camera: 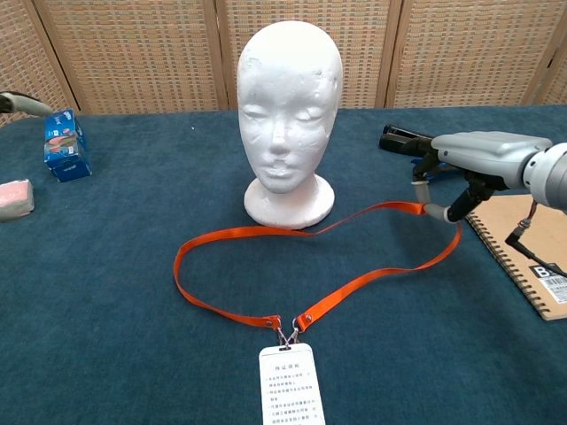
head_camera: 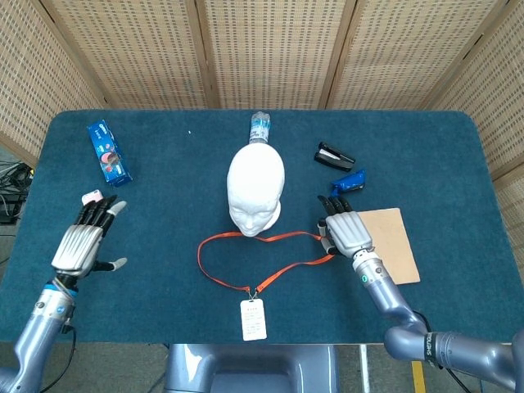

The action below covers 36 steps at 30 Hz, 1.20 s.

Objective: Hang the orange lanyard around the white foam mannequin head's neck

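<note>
The white foam mannequin head [head_camera: 255, 187] [camera: 290, 119] stands upright mid-table, facing me. The orange lanyard [head_camera: 246, 252] [camera: 292, 266] lies as a loop in front of its base, its white badge [head_camera: 253, 319] [camera: 291, 386] nearest me. My right hand [head_camera: 347, 232] [camera: 469, 168] pinches the loop's right end and holds it raised above the cloth, right of the head. My left hand [head_camera: 83, 241] hovers with fingers spread over the table's left side, holding nothing; only a sliver of it shows at the chest view's left edge.
A blue box [head_camera: 108, 152] [camera: 66, 144] and a small pink block [head_camera: 92, 197] [camera: 14, 197] lie at the left. Behind the head is a bottle [head_camera: 259, 127]. A black stapler [head_camera: 334, 155], a blue object [head_camera: 349, 181] and a brown notebook [head_camera: 391, 245] [camera: 526, 251] sit on the right.
</note>
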Tool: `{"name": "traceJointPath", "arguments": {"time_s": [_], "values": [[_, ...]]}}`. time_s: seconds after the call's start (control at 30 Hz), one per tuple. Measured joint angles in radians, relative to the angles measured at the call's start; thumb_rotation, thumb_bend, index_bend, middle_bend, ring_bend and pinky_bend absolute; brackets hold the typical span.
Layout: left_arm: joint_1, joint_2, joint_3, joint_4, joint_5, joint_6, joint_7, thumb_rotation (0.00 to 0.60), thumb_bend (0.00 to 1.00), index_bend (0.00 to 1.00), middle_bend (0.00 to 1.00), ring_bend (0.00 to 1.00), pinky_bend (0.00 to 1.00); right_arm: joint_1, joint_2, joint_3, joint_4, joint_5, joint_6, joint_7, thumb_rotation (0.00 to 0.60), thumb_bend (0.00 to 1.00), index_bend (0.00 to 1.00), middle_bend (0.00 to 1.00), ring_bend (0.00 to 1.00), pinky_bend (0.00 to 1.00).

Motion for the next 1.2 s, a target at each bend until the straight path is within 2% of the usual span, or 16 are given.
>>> {"name": "traceJointPath", "arguments": {"time_s": [0.13, 0.23, 0.53, 0.67, 0.83, 1.0, 1.2], "values": [[-0.085, -0.088, -0.031, 0.055, -0.034, -0.078, 0.025, 0.600, 0.23, 0.33, 0.00, 0.00, 0.00, 0.000, 0.011, 0.000, -0.014, -0.007, -0.010, 0.016, 0.600, 0.69, 0.69, 0.04, 0.00, 0.00], [-0.142, -0.155, -0.049, 0.112, -0.059, -0.134, 0.038, 0.600, 0.28, 0.35, 0.00, 0.00, 0.00, 0.001, 0.015, 0.003, -0.021, -0.008, -0.018, 0.030, 0.600, 0.69, 0.69, 0.04, 0.00, 0.00], [-0.296, -0.350, -0.079, 0.309, -0.149, -0.279, 0.079, 0.600, 0.34, 0.39, 0.00, 0.00, 0.00, 0.010, 0.030, 0.018, -0.034, 0.001, -0.045, 0.069, 0.600, 0.69, 0.69, 0.05, 0.00, 0.00], [-0.332, -0.403, -0.083, 0.369, -0.185, -0.316, 0.089, 0.600, 0.38, 0.43, 0.00, 0.00, 0.00, 0.013, 0.036, 0.020, -0.033, 0.007, -0.054, 0.075, 0.600, 0.69, 0.69, 0.05, 0.00, 0.00], [-0.363, -0.458, -0.076, 0.441, -0.205, -0.346, 0.080, 0.600, 0.39, 0.43, 0.00, 0.00, 0.00, 0.015, 0.039, 0.018, -0.031, 0.007, -0.055, 0.081, 0.600, 0.69, 0.69, 0.05, 0.00, 0.00], [-0.382, -0.496, -0.067, 0.490, -0.215, -0.356, 0.069, 0.600, 0.39, 0.43, 0.00, 0.00, 0.00, 0.014, 0.037, 0.012, -0.025, 0.006, -0.056, 0.085, 0.600, 0.69, 0.69, 0.05, 0.00, 0.00], [-0.389, -0.532, -0.055, 0.528, -0.218, -0.357, 0.044, 0.600, 0.45, 0.46, 0.00, 0.00, 0.00, 0.015, 0.034, 0.007, -0.016, 0.005, -0.059, 0.090, 0.600, 0.69, 0.69, 0.05, 0.00, 0.00]]}}
